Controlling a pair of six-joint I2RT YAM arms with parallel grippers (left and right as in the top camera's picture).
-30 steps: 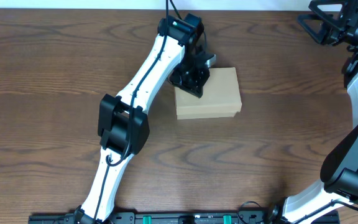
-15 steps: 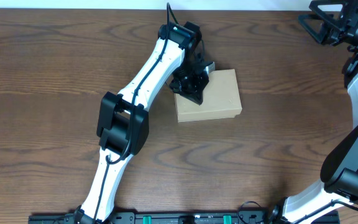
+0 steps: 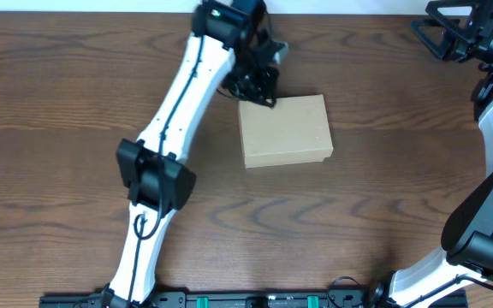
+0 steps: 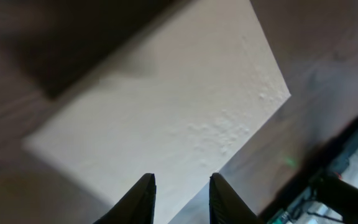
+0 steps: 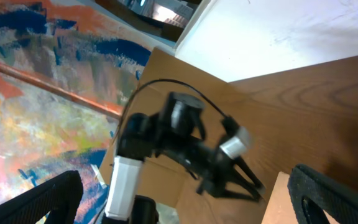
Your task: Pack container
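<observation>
1. The container [image 3: 284,130] lies on the dark wooden worktop [image 3: 67,120], near the middle and a little towards the far side. Its flap lid is down flat, and its edges are turned slightly off square to the worktop's edges.
2. The left gripper [image 3: 259,92] is at the container's far left corner, with the white left arm [image 3: 174,120] reaching up to it from the near edge of the worktop.
3. In the left wrist view its two dark fingers [image 4: 143,198] stand a narrow gap apart. Nothing is between them, and the tan lid shows through the gap. So the jaws are slightly spread and pinch nothing.
4. That view is blurred, but the fingertips hang clear of the cardboard.
5. The lid fills the middle of the left wrist view. It is plain and unmarked, with a faint pebbled texture towards one corner.
6. The right gripper [image 3: 426,31] is at the far right corner of the worktop, well apart from the container. Its jaws are spread wide and are empty.
7. The right wrist view looks across the worktop towards the left gripper. A tan corner of the container shows at the bottom right, between the two wide-set fingertips.
8. Behind the worktop in that view are a brightly painted panel [image 5: 36,87] and a white wall [image 5: 291,31].
</observation>
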